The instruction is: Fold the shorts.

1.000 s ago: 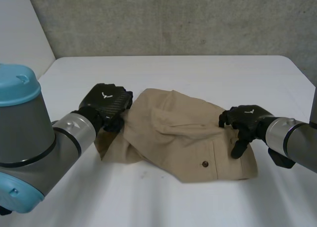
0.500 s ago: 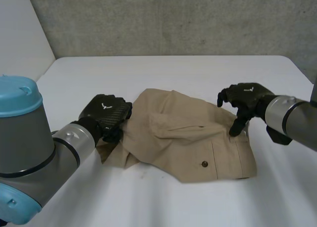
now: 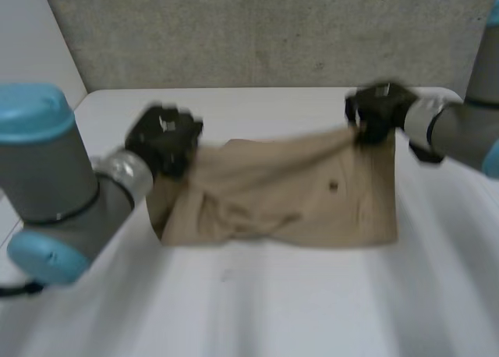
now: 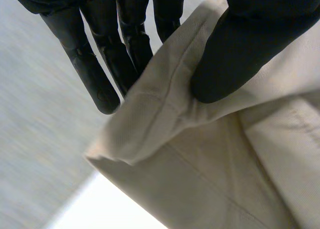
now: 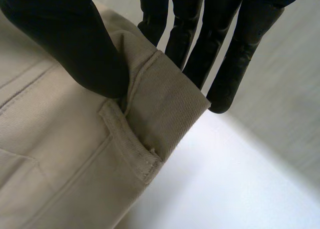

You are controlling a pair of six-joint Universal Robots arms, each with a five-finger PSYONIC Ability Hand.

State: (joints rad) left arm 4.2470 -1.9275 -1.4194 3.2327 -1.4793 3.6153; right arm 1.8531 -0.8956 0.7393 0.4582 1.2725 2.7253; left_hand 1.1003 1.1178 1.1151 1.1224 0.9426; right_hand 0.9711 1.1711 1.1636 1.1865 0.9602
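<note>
Left hand (image 3: 165,139) and right hand (image 3: 376,111) pinch top corners of the shorts (image 3: 273,193), fingers (image 4: 92,69) partly hidden behind cloth.

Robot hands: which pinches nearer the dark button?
Right robot hand, on the beige fabric shorts' corner near the round dark button; left robot hand is farther.

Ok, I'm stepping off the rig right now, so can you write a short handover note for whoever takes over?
Left hand: shut on the shorts, pinching a hemmed edge.
Right hand: shut on the shorts, pinching a corner by a belt loop.
Shorts: held up, stretched between both hands over the white table.
Done: both grasps.
Left: no finished fold shows; probably lay them down and fold.
</note>
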